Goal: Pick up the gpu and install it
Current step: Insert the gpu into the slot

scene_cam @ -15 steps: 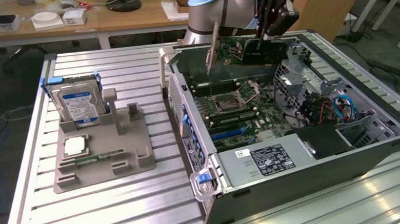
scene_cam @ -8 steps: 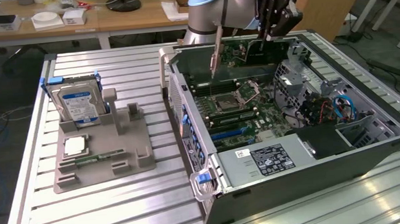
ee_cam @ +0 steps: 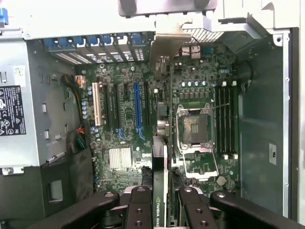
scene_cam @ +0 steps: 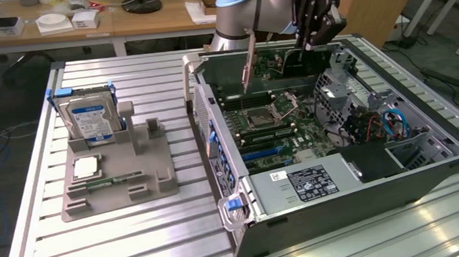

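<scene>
gpu (ee_cam: 160,200) black and green; motherboard (scene_cam: 280,123) green; hard drive (scene_cam: 87,115) silver, blue label; fingers (ee_cam: 138,210) black; case (scene_cam: 375,206) dark grey.

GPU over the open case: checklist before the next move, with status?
1. gpu gripped by the tool: ok, it hangs above the board.
2. Case side open: ok.
3. Blue slot empty: ok.
4. Card edge lined up with a slot: cannot tell; in the wrist view it runs beside the blue slot.
5. Bracket toward the rear openings: ok.
6. Cables away from the slots: ok.
</scene>
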Controlling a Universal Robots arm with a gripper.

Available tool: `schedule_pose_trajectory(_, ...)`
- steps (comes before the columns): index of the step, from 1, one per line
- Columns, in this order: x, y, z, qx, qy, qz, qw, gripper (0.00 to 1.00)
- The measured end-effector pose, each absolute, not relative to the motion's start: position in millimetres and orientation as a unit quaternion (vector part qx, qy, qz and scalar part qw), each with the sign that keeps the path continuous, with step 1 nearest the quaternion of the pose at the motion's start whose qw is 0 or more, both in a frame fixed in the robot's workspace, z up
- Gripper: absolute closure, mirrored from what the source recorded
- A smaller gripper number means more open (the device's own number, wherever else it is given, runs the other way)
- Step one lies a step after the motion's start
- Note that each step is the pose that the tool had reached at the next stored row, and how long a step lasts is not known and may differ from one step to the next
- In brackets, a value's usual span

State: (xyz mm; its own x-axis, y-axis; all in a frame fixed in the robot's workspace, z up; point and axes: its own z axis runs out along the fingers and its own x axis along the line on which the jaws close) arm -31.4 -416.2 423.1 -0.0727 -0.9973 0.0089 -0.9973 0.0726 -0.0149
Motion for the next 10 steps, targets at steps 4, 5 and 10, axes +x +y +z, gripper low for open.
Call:
schedule_pose_trajectory(4, -31, -416, 421, -0.697, 0.717, -0.008, 0.002, 0.74)
schedule_pose_trajectory(5, -31, -416, 420, -0.698, 0.716, -0.008, 0.002, 0.74)
schedule_pose_trajectory(10, -31, -416, 412, -0.698, 0.716, -0.008, 0.002, 0.74)
